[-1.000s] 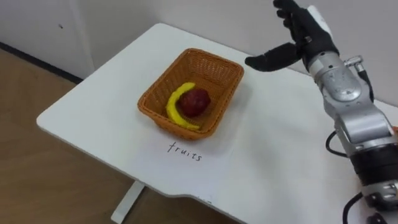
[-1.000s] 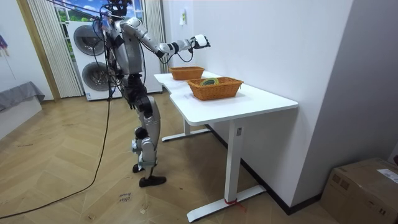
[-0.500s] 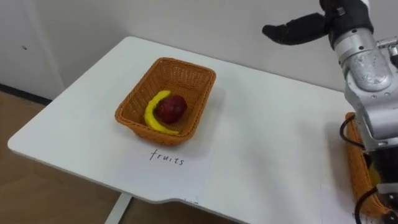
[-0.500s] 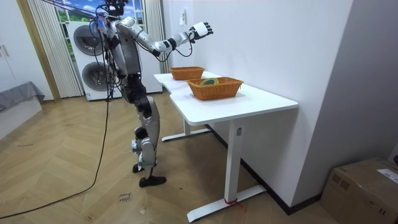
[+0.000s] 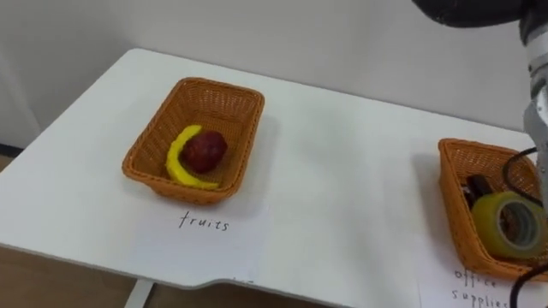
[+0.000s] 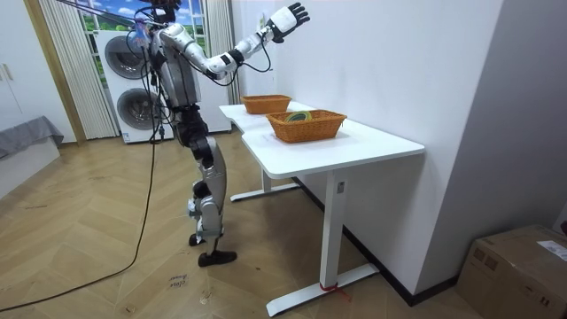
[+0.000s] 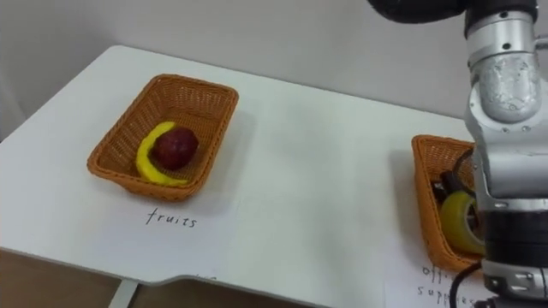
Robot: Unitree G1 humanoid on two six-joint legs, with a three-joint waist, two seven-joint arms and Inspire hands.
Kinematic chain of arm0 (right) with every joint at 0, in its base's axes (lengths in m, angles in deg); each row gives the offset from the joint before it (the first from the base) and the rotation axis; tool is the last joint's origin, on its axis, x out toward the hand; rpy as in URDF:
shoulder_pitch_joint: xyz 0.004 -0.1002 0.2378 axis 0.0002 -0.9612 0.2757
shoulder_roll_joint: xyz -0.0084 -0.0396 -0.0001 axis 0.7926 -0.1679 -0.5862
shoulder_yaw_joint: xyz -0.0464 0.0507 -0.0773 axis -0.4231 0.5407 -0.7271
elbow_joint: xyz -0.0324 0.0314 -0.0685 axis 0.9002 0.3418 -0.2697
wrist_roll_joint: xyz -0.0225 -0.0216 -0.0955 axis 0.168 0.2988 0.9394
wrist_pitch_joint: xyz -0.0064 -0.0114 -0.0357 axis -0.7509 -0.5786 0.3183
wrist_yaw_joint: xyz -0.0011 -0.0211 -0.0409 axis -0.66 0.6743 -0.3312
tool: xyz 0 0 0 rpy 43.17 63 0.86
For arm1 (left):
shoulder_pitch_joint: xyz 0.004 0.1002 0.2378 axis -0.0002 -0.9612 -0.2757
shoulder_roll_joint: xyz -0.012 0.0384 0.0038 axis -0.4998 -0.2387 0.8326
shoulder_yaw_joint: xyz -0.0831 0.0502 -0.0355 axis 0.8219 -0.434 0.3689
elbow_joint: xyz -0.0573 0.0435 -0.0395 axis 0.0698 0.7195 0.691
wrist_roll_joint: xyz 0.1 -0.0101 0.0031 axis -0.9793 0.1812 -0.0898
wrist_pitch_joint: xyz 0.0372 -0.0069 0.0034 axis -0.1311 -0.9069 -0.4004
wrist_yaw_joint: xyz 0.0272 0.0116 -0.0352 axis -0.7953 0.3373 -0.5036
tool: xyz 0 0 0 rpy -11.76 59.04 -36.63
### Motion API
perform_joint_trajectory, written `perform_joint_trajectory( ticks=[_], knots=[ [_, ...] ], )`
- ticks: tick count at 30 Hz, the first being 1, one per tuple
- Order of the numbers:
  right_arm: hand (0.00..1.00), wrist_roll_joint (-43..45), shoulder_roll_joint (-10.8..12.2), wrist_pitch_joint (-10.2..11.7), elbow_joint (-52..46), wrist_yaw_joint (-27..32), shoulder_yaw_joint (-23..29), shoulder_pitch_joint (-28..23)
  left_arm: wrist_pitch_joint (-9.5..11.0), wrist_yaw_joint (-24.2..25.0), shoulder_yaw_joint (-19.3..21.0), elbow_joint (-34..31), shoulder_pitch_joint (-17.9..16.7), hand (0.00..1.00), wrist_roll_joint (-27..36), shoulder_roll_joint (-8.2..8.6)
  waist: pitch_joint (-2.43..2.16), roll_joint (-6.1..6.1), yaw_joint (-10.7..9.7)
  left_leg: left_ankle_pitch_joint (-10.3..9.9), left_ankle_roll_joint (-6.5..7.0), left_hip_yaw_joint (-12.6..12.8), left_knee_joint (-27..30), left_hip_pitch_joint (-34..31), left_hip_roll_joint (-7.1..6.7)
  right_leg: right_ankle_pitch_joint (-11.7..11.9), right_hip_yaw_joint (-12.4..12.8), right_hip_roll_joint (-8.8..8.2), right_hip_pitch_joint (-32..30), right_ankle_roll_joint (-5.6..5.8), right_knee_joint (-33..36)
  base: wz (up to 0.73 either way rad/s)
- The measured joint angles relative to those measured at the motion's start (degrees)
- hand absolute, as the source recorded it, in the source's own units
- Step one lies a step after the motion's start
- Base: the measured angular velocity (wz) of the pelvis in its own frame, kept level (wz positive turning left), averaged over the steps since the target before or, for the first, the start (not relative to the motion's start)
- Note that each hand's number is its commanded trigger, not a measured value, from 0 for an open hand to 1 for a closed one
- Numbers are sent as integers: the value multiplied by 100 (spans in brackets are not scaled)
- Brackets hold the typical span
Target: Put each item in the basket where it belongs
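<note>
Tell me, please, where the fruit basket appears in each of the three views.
Left eye view: fruit basket left of centre.
Right eye view: the same basket, nearer the left edge.
Room view: the farther basket.
Shared landmark: the office supplies basket holding the tape roll, to its right in both eye views.

I'm reading a handwritten "fruits" label (image 5: 205, 222) on the table (image 5: 342, 188), just before the left basket (image 5: 150, 144). A cut-off "office supplies" label (image 5: 485, 287) is sitting before the right basket (image 5: 454, 201).
</note>
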Motion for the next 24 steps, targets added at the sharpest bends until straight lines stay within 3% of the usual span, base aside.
perform_joint_trajectory(
  ticks=[5,9,12,16,18,22,24],
  knots=[
    [0,-48,-64,3,-9,310,190,-294,84,-40,35,0,-95,0,33,-2,5,34,-148,-41,-17,227,-62,109,57,21,149,54,-4,-17,-1,-23],
    [0,-995,-64,59,-328,738,667,-865,168,-134,64,5,-92,0,112,-1,4,32,-248,-53,-33,248,-84,128,71,24,279,97,-14,-19,-17,-7],
    [0,-1457,-65,133,-335,1204,831,-996,172,-263,75,28,-122,0,130,-1,21,63,-365,-61,-38,316,-105,141,84,24,341,110,-39,-21,-14,-14],
    [0,-2020,-61,165,-334,1537,1201,-1362,173,-410,78,22,-129,0,103,16,2,103,-458,-71,-35,379,-104,90,89,34,373,120,-115,-23,-16,-8],
    [0,-2134,-52,275,-303,1736,1377,-1715,185,-459,78,16,-156,0,100,43,-29,165,-503,-86,-26,408,-109,106,93,40,426,132,-107,-20,-22,-7],
    [0,-2114,100,365,-305,2045,1430,-2200,281,-613,57,15,-160,0,107,64,2,280,-543,-91,-28,498,-136,136,100,40,462,143,-124,-19,-15,-12],
    [0,-2060,366,425,-332,2251,1470,-2465,346,-668,41,-18,-181,0,110,88,3,325,-667,-99,-31,511,-140,77,101,41,486,147,-191,-19,-7,-5]
  ],
)
